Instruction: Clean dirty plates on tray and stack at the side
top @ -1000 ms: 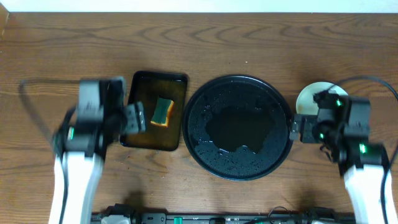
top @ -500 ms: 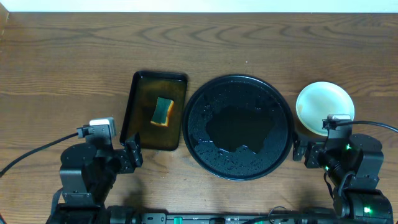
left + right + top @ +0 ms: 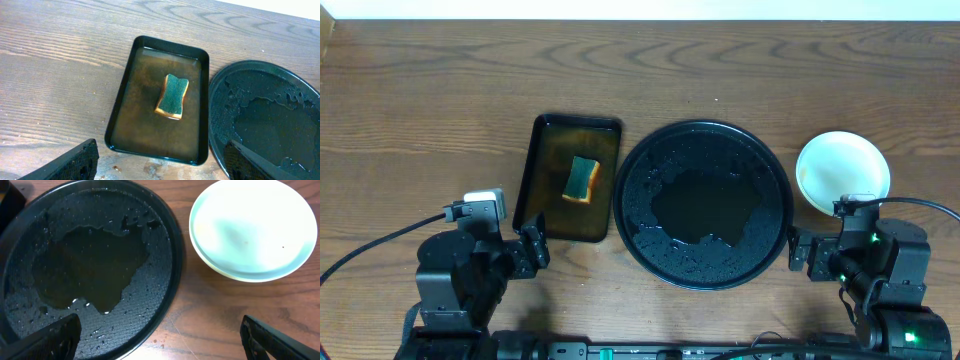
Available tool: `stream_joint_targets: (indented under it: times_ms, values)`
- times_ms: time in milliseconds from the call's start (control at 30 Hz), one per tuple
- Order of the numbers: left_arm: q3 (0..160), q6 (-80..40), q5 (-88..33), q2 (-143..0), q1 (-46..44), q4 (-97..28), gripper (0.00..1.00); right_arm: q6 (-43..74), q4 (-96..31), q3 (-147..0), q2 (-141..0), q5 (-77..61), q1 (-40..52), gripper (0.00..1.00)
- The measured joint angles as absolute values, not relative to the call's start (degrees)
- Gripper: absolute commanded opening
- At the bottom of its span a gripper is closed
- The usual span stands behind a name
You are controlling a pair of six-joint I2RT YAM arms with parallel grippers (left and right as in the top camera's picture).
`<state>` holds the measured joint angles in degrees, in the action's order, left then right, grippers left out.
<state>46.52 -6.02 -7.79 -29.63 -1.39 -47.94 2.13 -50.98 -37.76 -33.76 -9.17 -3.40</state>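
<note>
The round black tray (image 3: 760, 170) sits mid-table, wet, with a puddle and no plate on it. It also shows in the right wrist view (image 3: 150, 295) and the left wrist view (image 3: 235, 95). The plates (image 3: 842, 170) are stacked on the wood right of the tray. The top one is pale mint and looks clean (image 3: 250, 227); how many lie under it I cannot tell. My left gripper (image 3: 532, 248) is open and empty (image 3: 160, 167), just in front of the rectangular tray. My right gripper (image 3: 802, 252) is open and empty (image 3: 162, 340), in front of the gap between tray and plates.
A rectangular dark brownish tray (image 3: 548, 215) with murky water stands left of the round tray and holds a green-and-yellow sponge (image 3: 583, 179), also seen in the left wrist view (image 3: 172, 96). Small wet spots mark the wood near both grippers.
Both arms have drawn back toward the front edge of the table. The right gripper has come off the plate stack, which now shows almost in full.
</note>
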Motion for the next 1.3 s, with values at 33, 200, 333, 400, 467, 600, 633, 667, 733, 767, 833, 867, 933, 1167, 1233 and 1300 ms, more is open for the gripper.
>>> stream_joint_targets:
  times_ms: [33, 200, 333, 400, 467, 600, 633, 667, 733, 767, 833, 867, 933, 1167, 1233, 1300]
  values:
    - [46.52, -6.02, -7.79, -29.63, -1.41, -47.94, 0.8, 2.11, -51.4, -37.76, -33.41, -9.21, -3.4, 0.99]
    - [46.52, -6.02, -7.77, -29.63, -1.41, -47.94, 0.8, 2.02, -45.52, -35.81, -28.45, -9.1, -2.87, 0.99]
    - [46.5, -6.02, -7.77, -29.63, -1.39, -47.94, 0.8, 1.52, -33.78, -29.28, -19.35, -8.47, -0.36, 0.99]
    - [46.41, -6.02, -7.77, -29.63, -1.39, -47.94, 0.8, 1.15, -27.99, -24.64, -13.65, -7.6, 1.02, 0.99]
    - [46.39, -6.02, -7.79, -29.63, -1.39, -47.97, 0.8, 1.02, -21.85, -20.29, -9.19, -6.7, 2.02, 0.99]
    - [46.35, -6.02, -7.77, -29.63, -1.39, -47.94, 0.8, 0.78, -10.0, -11.7, -2.98, -5.15, 2.72, 0.99]
    - [46.35, -6.02, -7.79, -29.63, -1.39, -47.94, 0.8, 0.54, -7.25, -9.69, -2.24, -4.67, 2.81, 0.99]
    - [46.35, -6.02, -7.79, -29.63, -1.39, -47.97, 0.8, 0.1, -4.34, -7.46, -1.63, -4.4, 2.9, 0.99]
    - [46.33, -6.02, -7.79, -29.63, -1.41, -47.99, 0.8, -1.19, -0.4, -3.53, -0.97, -4.16, 2.98, 0.99]
    - [46.33, -6.02, -7.79, -29.63, -1.39, -47.97, 0.8, -1.91, -0.6, -2.2, -0.82, -4.05, 2.98, 0.99]
    - [46.33, -6.02, -7.79, -29.63, -1.41, -47.99, 0.8, -3.29, -3.62, -0.6, -0.73, -4.03, 2.98, 0.99]
    - [46.33, -6.02, -7.77, -29.63, -1.39, -47.92, 0.8, -4.08, -3.9, -0.36, -1.02, -3.88, 3.01, 0.99]
    - [46.3, -6.02, -7.77, -29.63, -1.41, -48.01, 0.8, -5.04, -3.81, -0.38, -0.91, -3.88, 3.03, 0.99]
    - [46.3, -6.02, -7.79, -29.63, -1.41, -47.99, 0.8, -6.44, -3.79, -0.38, -0.86, -3.81, 3.03, 0.99]
    - [46.3, -6.02, -7.79, -29.63, -1.39, -48.01, 0.8, -6.55, -3.79, -0.38, -0.86, -3.84, 3.03, 0.99]
    - [46.3, -6.02, -7.79, -29.63, -1.41, -47.99, 0.8, -6.57, -3.79, -0.38, -0.86, -3.81, 3.03, 0.99]
